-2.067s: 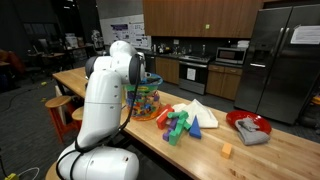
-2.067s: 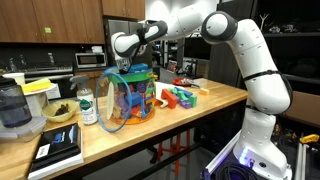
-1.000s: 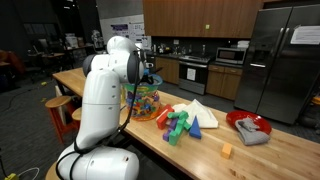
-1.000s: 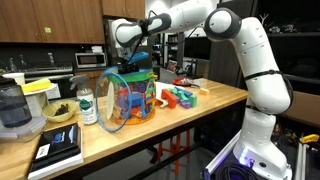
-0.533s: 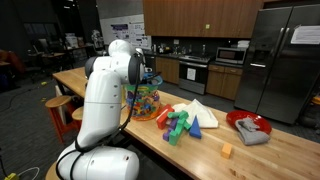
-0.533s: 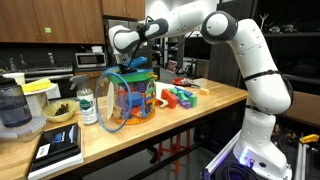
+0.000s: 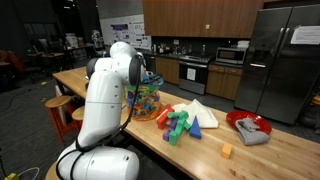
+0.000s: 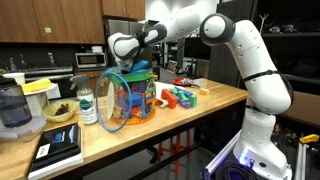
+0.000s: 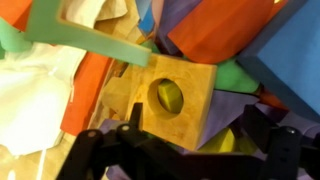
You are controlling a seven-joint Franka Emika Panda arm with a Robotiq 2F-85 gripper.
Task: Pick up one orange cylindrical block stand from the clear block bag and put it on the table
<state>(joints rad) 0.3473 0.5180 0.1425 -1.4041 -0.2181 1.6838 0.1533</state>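
Note:
The clear block bag (image 7: 146, 101) (image 8: 133, 97) stands on the light-wood table (image 7: 280, 155) (image 8: 190, 115), bulging with coloured blocks. My gripper (image 8: 133, 68) reaches down into the bag's mouth; in the wrist view it (image 9: 197, 118) is open, with its dark fingers either side of a tan block with a round hole (image 9: 180, 90). Bright orange pieces lie around that block: one (image 9: 215, 30) above it and one (image 9: 88, 90) to its left. I cannot tell which of them is the orange cylindrical block stand. Nothing is held.
A loose pile of green, purple and blue blocks (image 7: 179, 126) (image 8: 181, 97) lies beside the bag, with white paper (image 7: 204, 113). A red bowl with a cloth (image 7: 249, 126) and a tiny orange-tan cube (image 7: 227, 151) lie further along. A bottle (image 8: 87, 106), a bowl (image 8: 60, 112) and a book (image 8: 57, 148) sit at the other end.
The gripper has shifted a little sideways in the bag's mouth. The blocks on the table have not moved.

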